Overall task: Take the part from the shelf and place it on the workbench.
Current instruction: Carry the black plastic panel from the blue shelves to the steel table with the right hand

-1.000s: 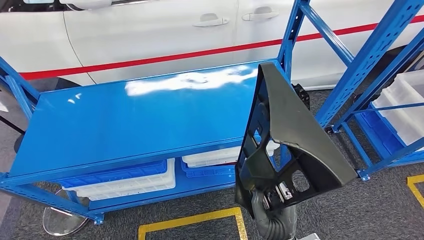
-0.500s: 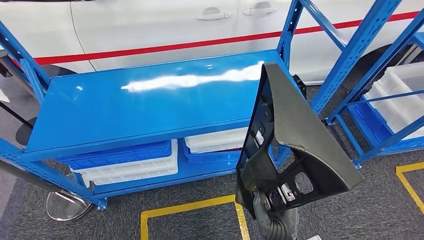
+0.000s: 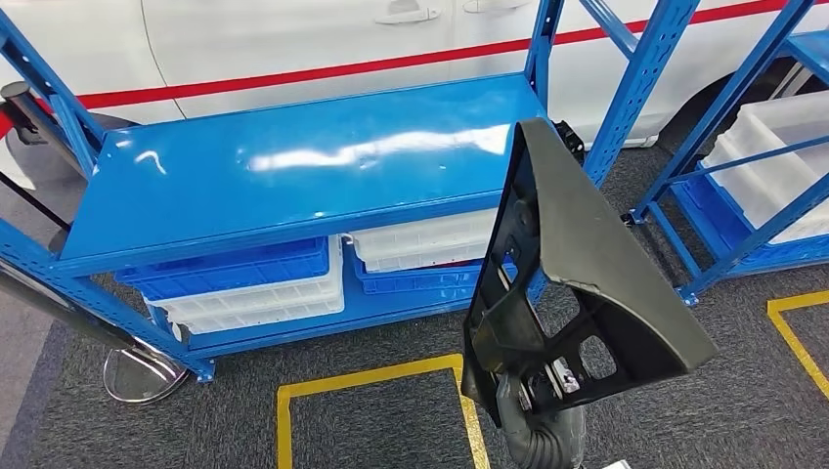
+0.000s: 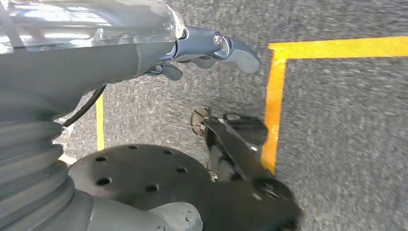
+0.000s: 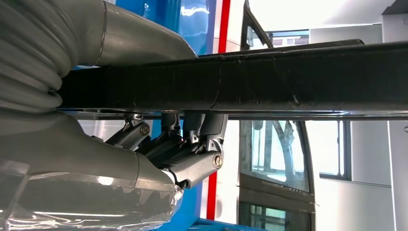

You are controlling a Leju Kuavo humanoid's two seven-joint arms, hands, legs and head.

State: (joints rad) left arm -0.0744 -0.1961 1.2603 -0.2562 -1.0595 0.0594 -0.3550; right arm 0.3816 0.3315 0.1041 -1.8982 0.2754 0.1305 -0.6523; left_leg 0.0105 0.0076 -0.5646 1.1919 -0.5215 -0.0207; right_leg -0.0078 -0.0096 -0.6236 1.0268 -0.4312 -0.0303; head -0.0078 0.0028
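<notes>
Head view: a large black plastic part (image 3: 567, 264), triangular with cut-out openings, stands upright in the air at lower right, held from below by the robot's right hand (image 3: 543, 381). Right wrist view shows that hand (image 5: 183, 154) with its fingers (image 5: 192, 127) closed against the part's dark edge (image 5: 269, 79). Behind and left of the part is a blue rack (image 3: 293, 166) with a glossy shelf; on the level under it sit blue and white bins (image 3: 244, 288). A white car (image 3: 293, 39) behind a red barrier belt stands beyond. A blue shelf (image 3: 753, 166) with white trays is at right. Yellow floor tape (image 3: 371, 381) marks the grey carpet. Left wrist view shows the left hand (image 4: 211, 50) hanging above the carpet, fingers loosely apart, holding nothing.
</notes>
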